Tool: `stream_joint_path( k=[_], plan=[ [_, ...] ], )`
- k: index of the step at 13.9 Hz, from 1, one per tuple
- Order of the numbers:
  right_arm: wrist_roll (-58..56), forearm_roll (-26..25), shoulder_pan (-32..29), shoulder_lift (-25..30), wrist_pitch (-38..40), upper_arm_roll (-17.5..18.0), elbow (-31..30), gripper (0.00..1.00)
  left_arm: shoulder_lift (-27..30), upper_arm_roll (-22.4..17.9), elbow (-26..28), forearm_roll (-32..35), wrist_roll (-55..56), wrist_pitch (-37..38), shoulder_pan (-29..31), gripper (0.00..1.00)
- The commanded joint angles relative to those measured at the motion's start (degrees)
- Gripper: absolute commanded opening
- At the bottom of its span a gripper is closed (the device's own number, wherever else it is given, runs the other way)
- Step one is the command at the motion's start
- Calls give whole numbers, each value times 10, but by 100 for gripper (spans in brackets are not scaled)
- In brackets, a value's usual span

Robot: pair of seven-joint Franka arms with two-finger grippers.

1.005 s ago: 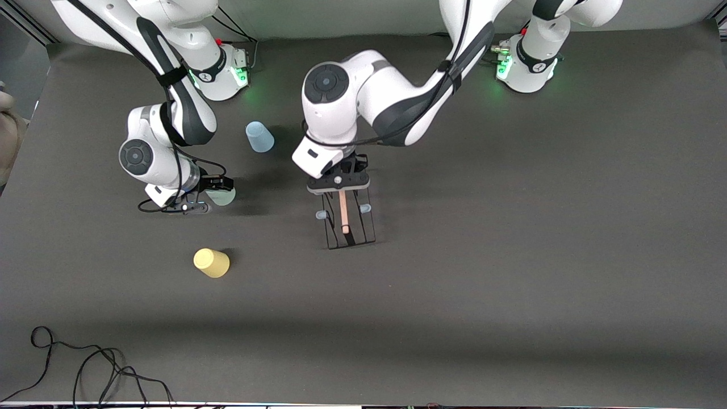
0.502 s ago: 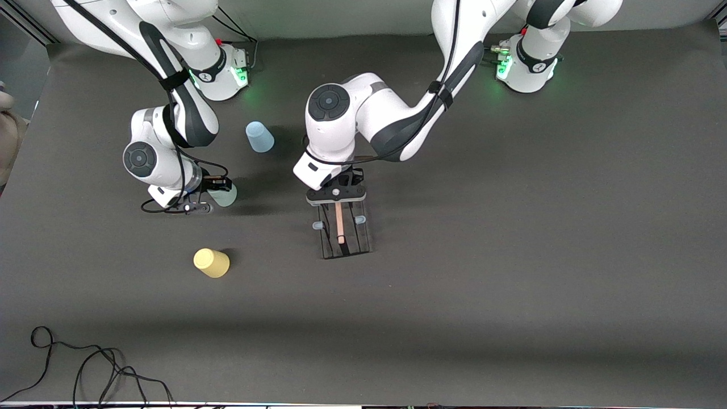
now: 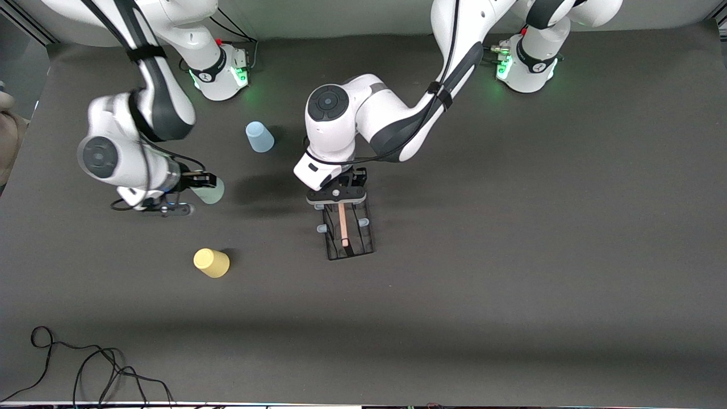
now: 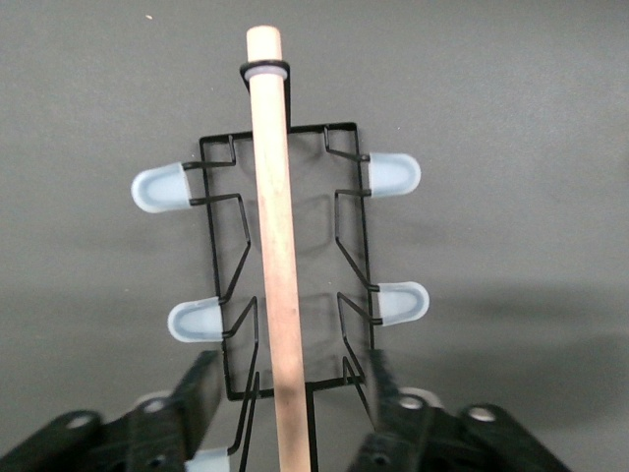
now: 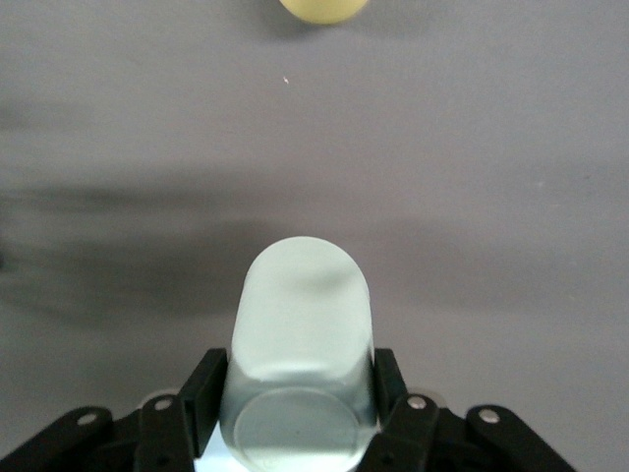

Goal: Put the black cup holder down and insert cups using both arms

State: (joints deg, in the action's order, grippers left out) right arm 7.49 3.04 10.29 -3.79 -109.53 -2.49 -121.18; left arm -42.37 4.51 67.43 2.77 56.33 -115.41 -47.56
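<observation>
Rack set down; green cup gripped for insertion

The black cup holder (image 3: 347,233) stands mid-desk beneath the left gripper (image 3: 337,196), jaws spread astride its wooden handle (image 4: 275,216). The right gripper (image 3: 200,183), near the right arm's edge, pinches the pale green cup (image 5: 300,344); carry it level, mouth aimed squarely at a peg (image 4: 393,174).

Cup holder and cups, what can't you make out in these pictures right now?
- Cup holder: in the front view, the left gripper covers its end nearest the arms' bases; in the left wrist view, the last pair of pegs is cut off by the picture's edge and the jaws.
- Green cup: in the right gripper; its base is partly cut off in the right wrist view.
- Yellow cup: mostly cut off in the right wrist view.
- Blue cup: front view only.
</observation>
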Motion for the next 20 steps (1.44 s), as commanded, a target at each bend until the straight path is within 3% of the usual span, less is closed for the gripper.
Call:
stream_joint_path(
  k=[1,2,3,5,7,10,12,15,18,19,20],
  plan=[
    [10,53,6,-10,73,0,82,13,51,-6,9,0,-27,58,4,92],
    [19,72,9,-5,73,2,85,12,77,-6,14,-13,-49,84,22,99],
    [54,84,37,-4,70,2,89,12,113,-6,42,-42,-80,98,46,99],
    [137,82,98,-17,67,2,122,4,221,-6,146,-93,-172,105,116,100],
    [197,82,160,-39,60,1,145,3,327,-6,263,-109,-256,106,187,100],
    [304,81,234,-58,-1,1,146,3,418,-15,363,-105,-407,142,292,100],
    [317,81,252,-73,-23,2,149,3,433,-16,366,-101,-505,177,374,100],
    [341,79,257,-104,-44,2,166,3,445,-17,363,-91,-562,181,447,100],
    [352,73,276,-143,-46,-1,184,5,454,-20,339,-66,-570,202,468,100],
    [351,69,276,-148,-48,-1,184,23,453,-23,318,-55,-570,220,468,100],
    [351,56,275,-149,-48,-1,181,54,452,-24,298,-51,-570,241,468,100]
  ],
)
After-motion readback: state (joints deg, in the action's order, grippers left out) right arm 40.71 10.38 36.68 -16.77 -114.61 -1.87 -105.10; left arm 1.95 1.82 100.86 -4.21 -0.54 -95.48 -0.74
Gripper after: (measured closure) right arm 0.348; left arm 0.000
